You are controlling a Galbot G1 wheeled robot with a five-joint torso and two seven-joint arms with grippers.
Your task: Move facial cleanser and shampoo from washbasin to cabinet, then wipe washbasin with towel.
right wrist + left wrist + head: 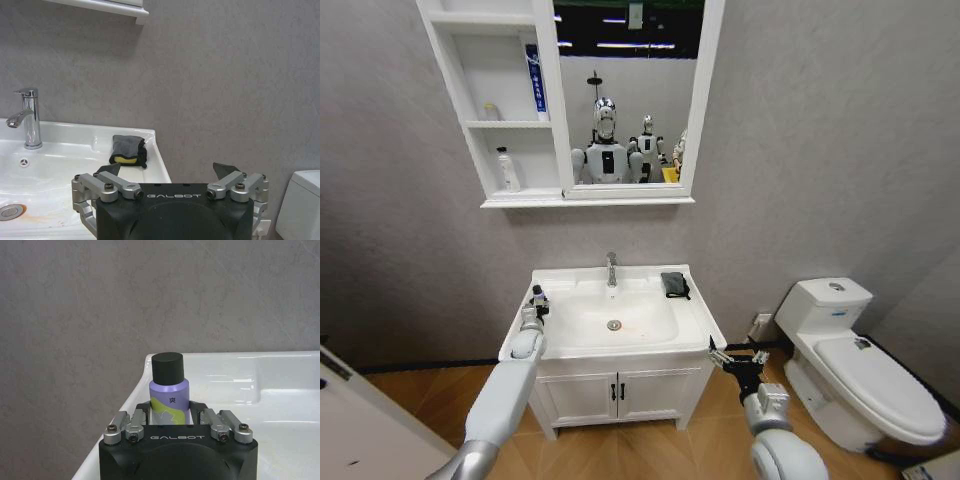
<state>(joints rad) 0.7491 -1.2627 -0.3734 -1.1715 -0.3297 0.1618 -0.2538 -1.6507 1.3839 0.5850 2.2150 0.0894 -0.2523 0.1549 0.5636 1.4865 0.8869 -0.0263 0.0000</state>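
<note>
Nearest you, the right end effector (732, 357) hangs open off the washbasin's (695, 305) front right corner. Your left end effector (170, 412) brackets a purple bottle (170, 395) on the left rim; whether its grip has closed, you cannot tell. The towel (128, 151) lies unused at back right. Farthest, the cabinet (548, 120) already holds two bottles.
</note>
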